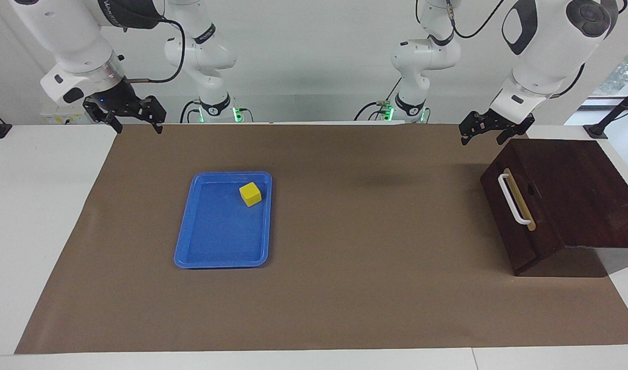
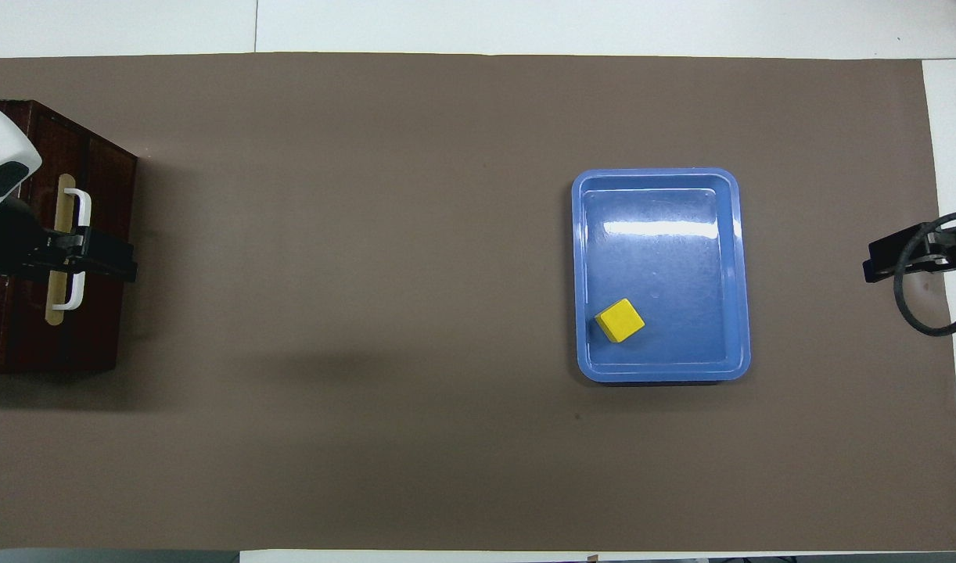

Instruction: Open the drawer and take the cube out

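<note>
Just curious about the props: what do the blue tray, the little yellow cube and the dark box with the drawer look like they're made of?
Blue tray: probably glossy plastic; light glints off its floor. Yellow cube: evenly colored, matte, perhaps plastic or painted wood; unclear. Drawer box: dark-stained wood, showing faint grain, with a white bar handle, material uncertain.
</note>
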Robot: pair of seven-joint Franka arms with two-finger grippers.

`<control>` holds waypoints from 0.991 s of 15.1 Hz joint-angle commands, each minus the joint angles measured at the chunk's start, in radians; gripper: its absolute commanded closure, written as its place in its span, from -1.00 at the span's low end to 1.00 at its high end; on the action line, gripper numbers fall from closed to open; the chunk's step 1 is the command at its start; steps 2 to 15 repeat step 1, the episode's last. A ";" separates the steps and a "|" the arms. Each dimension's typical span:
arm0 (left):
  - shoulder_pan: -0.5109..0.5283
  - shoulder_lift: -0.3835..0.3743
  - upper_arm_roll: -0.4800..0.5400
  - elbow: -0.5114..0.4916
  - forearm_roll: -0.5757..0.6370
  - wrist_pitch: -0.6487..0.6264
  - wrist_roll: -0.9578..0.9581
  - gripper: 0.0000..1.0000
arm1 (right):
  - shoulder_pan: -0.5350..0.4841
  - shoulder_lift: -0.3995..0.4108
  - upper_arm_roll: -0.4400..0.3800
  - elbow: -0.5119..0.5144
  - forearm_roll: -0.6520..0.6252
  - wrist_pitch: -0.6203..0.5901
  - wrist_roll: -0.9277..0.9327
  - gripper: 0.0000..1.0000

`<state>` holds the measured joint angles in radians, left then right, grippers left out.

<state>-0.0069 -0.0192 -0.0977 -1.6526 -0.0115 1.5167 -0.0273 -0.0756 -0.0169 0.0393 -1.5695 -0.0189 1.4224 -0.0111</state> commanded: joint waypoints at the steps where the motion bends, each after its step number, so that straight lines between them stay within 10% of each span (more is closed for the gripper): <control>1: 0.001 -0.028 0.001 -0.026 0.007 0.005 0.003 -1.00 | -0.009 -0.023 0.010 -0.023 -0.018 0.015 -0.007 -1.00; 15: 0.001 -0.028 0.001 -0.026 0.007 0.005 0.003 -1.00 | -0.009 -0.023 0.010 -0.023 -0.018 0.015 -0.007 -1.00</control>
